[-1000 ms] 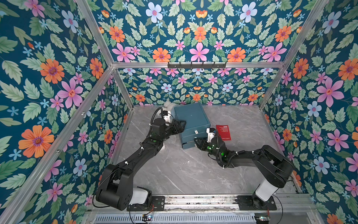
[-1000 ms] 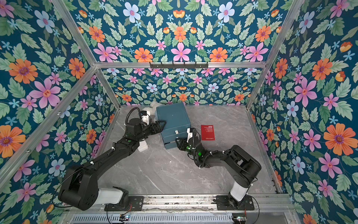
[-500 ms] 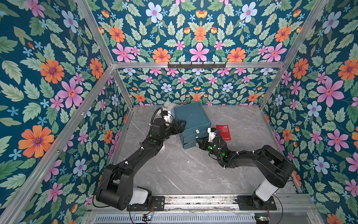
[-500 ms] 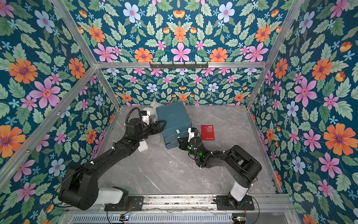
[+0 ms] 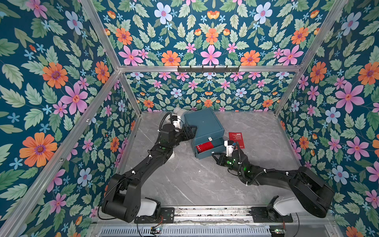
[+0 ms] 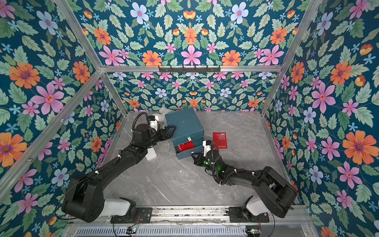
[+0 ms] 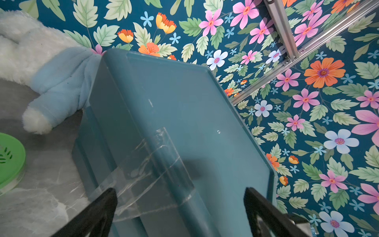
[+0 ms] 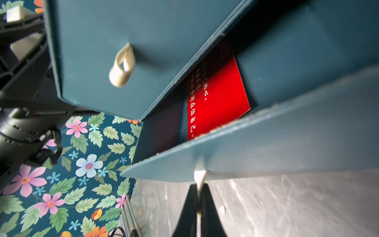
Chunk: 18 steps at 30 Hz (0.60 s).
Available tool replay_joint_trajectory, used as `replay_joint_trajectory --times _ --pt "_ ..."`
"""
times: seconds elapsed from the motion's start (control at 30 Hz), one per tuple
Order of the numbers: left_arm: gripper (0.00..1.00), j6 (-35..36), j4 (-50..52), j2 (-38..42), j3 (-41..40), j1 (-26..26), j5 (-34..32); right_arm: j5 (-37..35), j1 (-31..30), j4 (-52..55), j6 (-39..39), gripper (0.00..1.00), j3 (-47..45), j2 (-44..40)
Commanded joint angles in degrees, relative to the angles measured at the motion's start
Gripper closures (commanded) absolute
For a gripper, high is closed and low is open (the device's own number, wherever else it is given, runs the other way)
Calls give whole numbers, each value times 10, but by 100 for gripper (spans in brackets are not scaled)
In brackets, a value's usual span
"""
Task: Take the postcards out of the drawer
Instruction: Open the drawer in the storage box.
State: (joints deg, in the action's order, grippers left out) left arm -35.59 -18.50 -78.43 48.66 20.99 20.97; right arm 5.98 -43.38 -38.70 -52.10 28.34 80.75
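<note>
A teal drawer box [image 5: 203,123] [image 6: 184,123] stands at the back middle of the table. Its lower drawer [image 5: 207,155] [image 8: 266,143] is pulled partly out, and a red postcard [image 5: 205,147] [image 6: 186,146] [image 8: 217,92] with white text lies inside. Another red postcard [image 5: 236,137] [image 6: 220,139], reading DREAM, lies on the table to the right of the box. My right gripper [image 5: 214,154] [image 6: 193,156] [image 8: 199,185] is shut on the drawer's cream pull tab [image 8: 200,176]. My left gripper [image 5: 191,131] [image 6: 171,130] [image 7: 180,192] stands open astride the box's left edge.
A white and blue plush toy [image 7: 51,82] lies behind the box at the back wall. A green-lidded container [image 7: 10,160] sits near it. A white object [image 6: 150,156] lies under the left arm. The upper drawer is closed, with its cream loop [image 8: 122,67] hanging free.
My right gripper has shut on the lower drawer's tab and drawn back toward the front, and the drawer now stands out with the red card showing. The left arm has not moved.
</note>
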Motion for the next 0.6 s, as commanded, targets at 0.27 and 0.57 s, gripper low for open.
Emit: replay_joint_trajectory --times 0.27,0.57 --pt "1 5 1 0 12 0 -10 -7 -6 135 -30 100 -71 -124" --pt "1 6 2 -2 13 0 -17 -31 -10 175 -48 100 -110 -192"
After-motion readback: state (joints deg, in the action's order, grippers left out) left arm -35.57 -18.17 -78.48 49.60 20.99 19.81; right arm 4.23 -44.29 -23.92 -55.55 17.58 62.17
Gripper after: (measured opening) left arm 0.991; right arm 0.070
